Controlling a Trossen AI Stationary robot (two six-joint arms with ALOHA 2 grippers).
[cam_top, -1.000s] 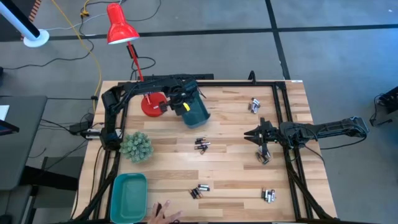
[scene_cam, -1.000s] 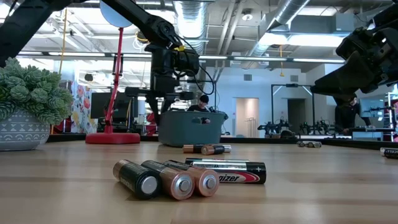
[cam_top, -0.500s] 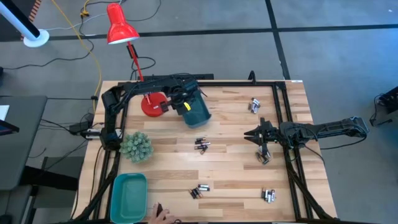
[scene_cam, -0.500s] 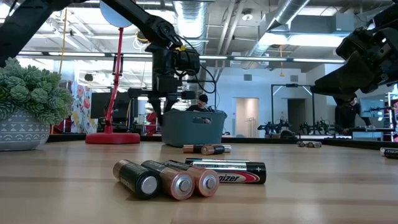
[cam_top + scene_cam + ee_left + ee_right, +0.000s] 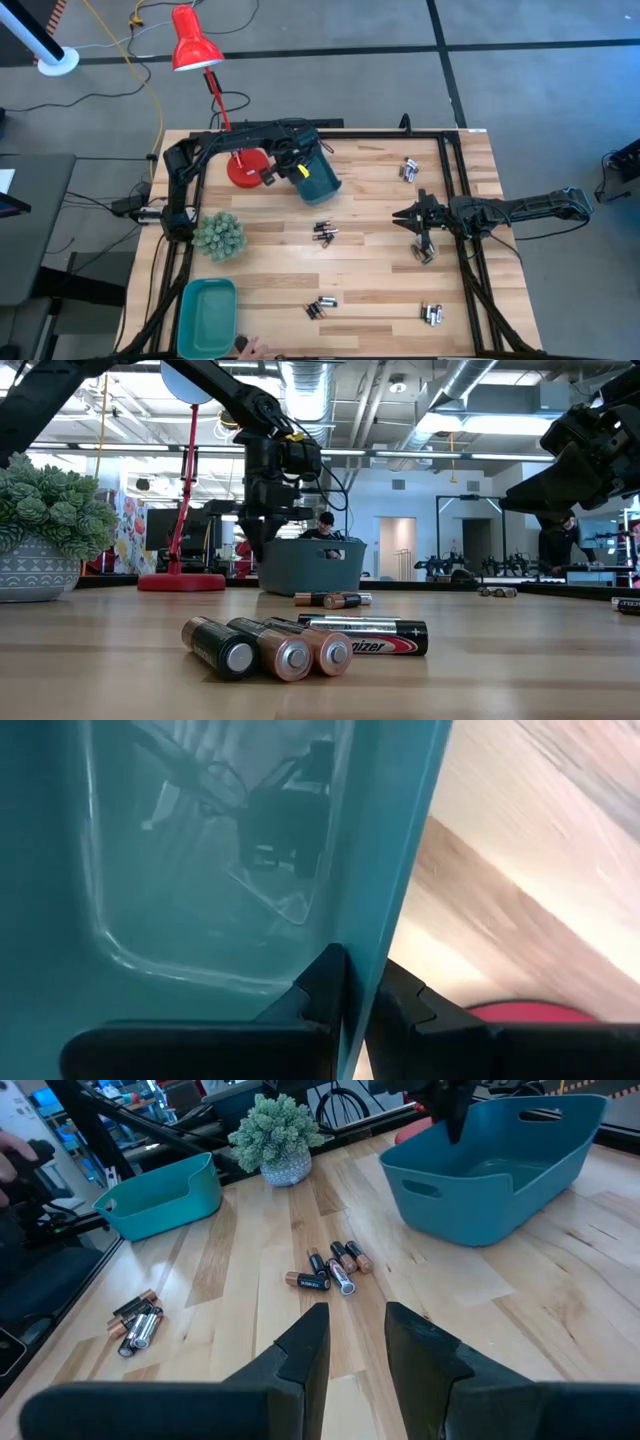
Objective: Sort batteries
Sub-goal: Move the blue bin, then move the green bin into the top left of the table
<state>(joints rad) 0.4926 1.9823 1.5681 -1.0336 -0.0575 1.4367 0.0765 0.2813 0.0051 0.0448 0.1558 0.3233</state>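
Clearly, the left gripper [image 5: 283, 166] was closed on the rim of the dark teal bin [image 5: 316, 176], its jaws pinching the thin wall between them, one finger inside and one outside. This bin sat near the back of the desk [image 5: 380, 290], and I take it as the landmark. The round red base of the red lamp [image 5: 243, 167] stood just beside the bin, on the left arm's side.

The batteries lay in several small groups on the wood. One group [image 5: 324, 234] was near the bin, a little toward the front edge of the desk. Another group [image 5: 320, 308] was farther from the bin in the same direction, close to the front edge. A third group [image 5: 409, 169] lay level with the bin, toward the right arm. One more group [image 5: 432, 315] was well apart from the bin, in the front corner on the right arm's side.

The right gripper [image 5: 423, 236] hung well apart from the bin, above a few batteries [image 5: 425, 256] on the right part of the desk. Its jaws stood partly apart with a narrow gap, and nothing was between them.

A small green plant [image 5: 219, 236] stood near the bin, toward the front left. A light teal bin [image 5: 206, 317] was in the front left corner, far from the dark one.
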